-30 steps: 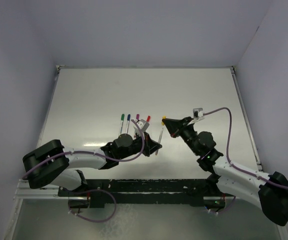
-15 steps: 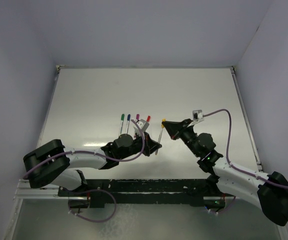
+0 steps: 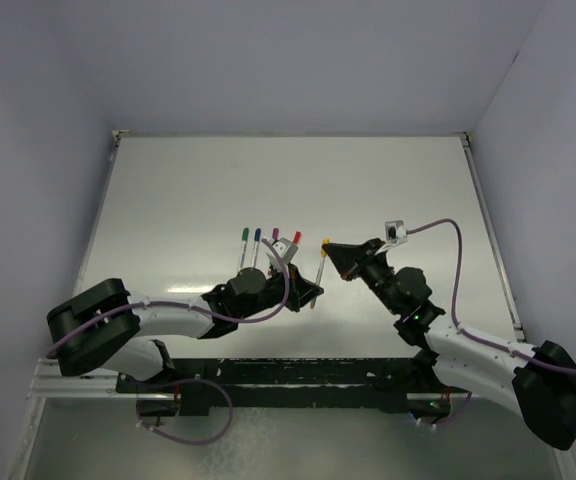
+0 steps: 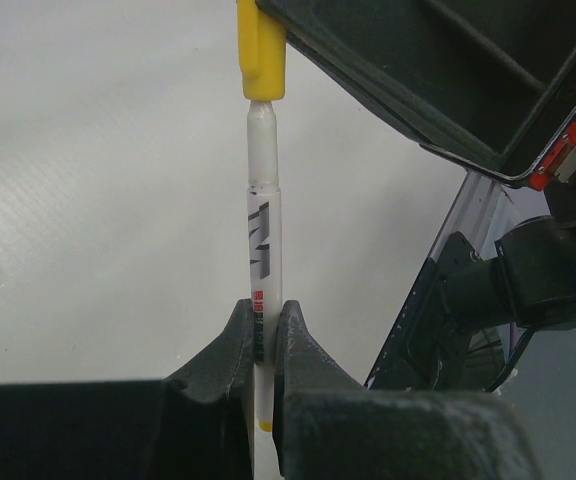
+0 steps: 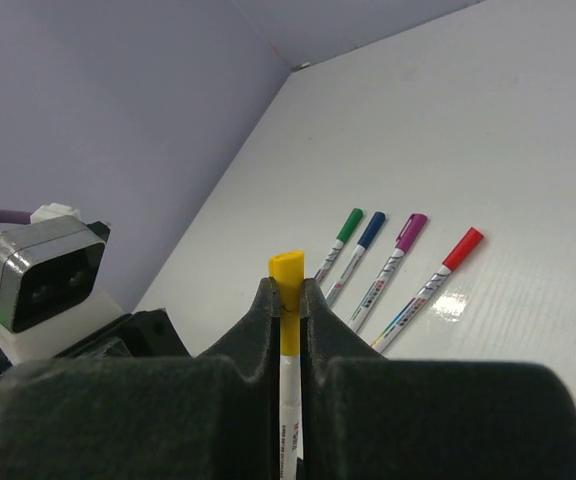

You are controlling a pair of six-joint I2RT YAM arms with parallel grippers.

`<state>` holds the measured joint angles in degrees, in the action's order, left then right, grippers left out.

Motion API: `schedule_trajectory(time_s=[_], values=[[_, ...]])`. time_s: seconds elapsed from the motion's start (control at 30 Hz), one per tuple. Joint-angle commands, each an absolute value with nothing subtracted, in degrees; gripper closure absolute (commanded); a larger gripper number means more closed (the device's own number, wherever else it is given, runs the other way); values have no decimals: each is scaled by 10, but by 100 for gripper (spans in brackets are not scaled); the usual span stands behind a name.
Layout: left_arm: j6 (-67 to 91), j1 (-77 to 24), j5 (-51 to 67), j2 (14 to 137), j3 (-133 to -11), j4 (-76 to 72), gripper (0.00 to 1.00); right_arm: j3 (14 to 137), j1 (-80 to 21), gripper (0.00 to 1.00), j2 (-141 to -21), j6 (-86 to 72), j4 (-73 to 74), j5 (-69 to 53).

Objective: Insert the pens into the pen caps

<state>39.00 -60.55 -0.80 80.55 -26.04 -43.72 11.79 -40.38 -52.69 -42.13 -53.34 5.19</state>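
The top camera looks steeply down from above the near edge over the whole worktop (image 3: pixel 388 190). Wrist cameras sit close behind the left hand (image 4: pixel 262 322) and right hand (image 5: pixel 286 300), facing each other; both frame one pen (image 4: pixel 265 215) and its yellow cap (image 5: pixel 287 290).

One white pen (image 4: pixel 264 230) with black print, yellow cap (image 4: pixel 261 50) on its tip, four capped pens (image 5: pixel 392 262) lying parallel

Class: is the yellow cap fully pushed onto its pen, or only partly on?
Partly on: below the yellow cap, the pen shows its bare narrow neck.
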Motion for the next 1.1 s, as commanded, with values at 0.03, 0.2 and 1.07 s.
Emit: schedule_trajectory(time_s=[0.03, 0.2, 1.07], values=[[392, -608, -17, 807, -280, -477, 100, 113, -406, 100, -529, -435, -575, 44], [391, -608, -25, 802, -276, -487, 100, 110, -408, 100, -529, -439, -574, 43], [339, -596, -95, 761, -276, -599, 100, 99, -416, 100, -561, -433, -506, -42]])
